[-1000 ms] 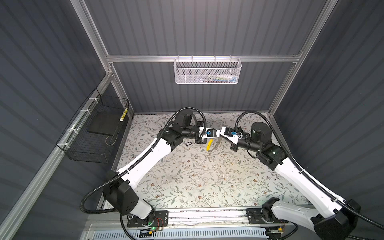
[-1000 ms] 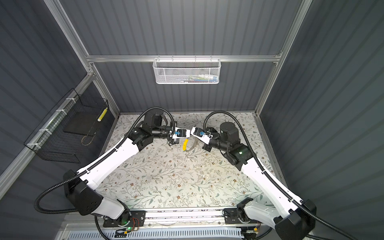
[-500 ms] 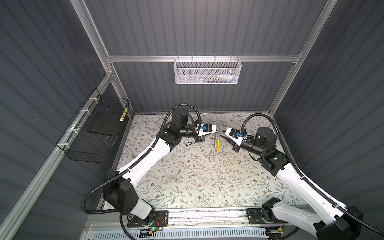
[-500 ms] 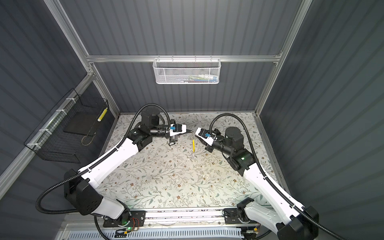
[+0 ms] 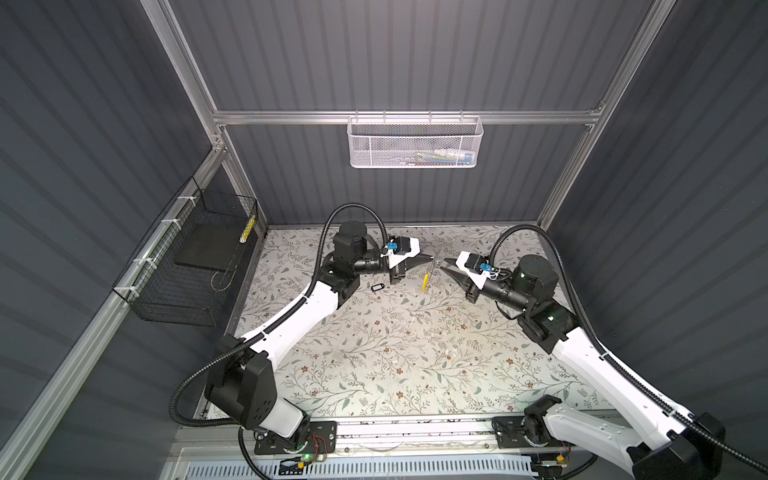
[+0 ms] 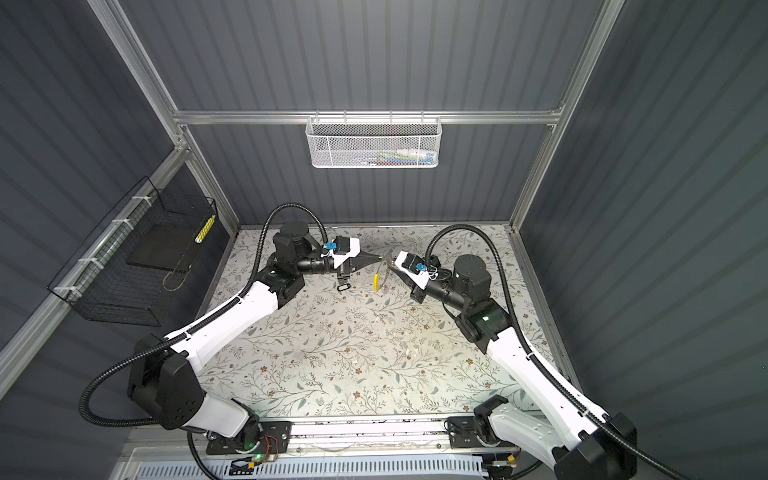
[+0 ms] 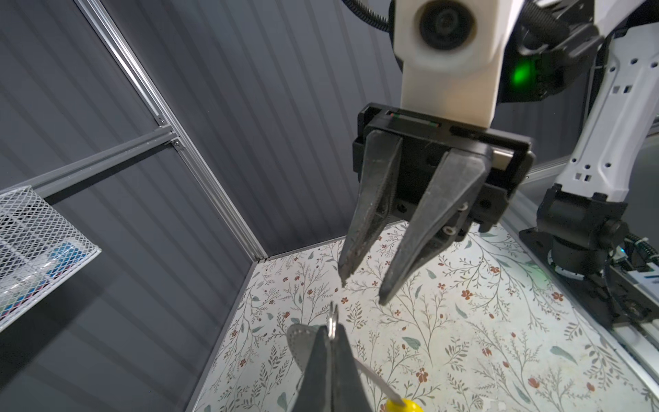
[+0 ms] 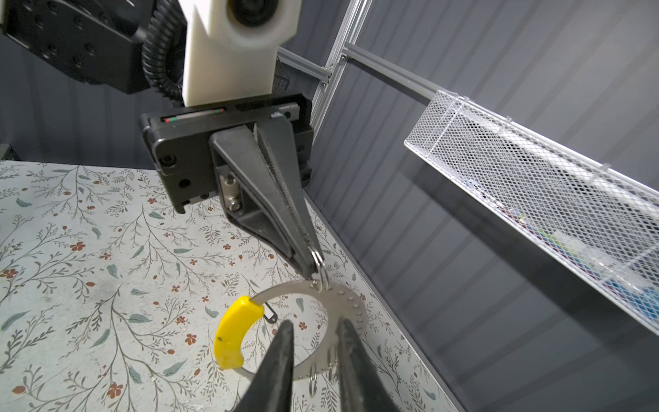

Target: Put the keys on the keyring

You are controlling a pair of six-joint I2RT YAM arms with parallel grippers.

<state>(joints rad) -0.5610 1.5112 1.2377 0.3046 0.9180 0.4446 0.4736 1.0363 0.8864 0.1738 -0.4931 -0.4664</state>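
Observation:
The keyring [image 8: 351, 314], a thin grey metal hoop with a yellow tag [image 8: 231, 331], hangs above the table from a small split ring. My left gripper [image 7: 331, 331] is shut on that ring. In both top views the hoop [image 5: 432, 270] [image 6: 386, 274] shows edge-on between the two grippers. My right gripper [image 8: 315, 330] is open just in front of the hoop, nothing between its fingers [image 8: 285, 335]. It faces the left gripper [image 5: 432, 259] closely in a top view. One of the keys, a black-rimmed oblong tag [image 5: 376, 287] [image 6: 343, 287], lies on the floral table [image 5: 374, 353] beneath the left wrist.
A white mesh basket [image 5: 415, 143] hangs on the back wall. A black wire basket [image 5: 191, 266] is fixed to the left wall. More small split rings [image 8: 312, 381] dangle from the hoop's lower edge. Dark walls close in behind the grippers.
My right gripper opened and let go, then drew back to the right. The keyring now hangs from the left gripper alone, which shifted slightly.

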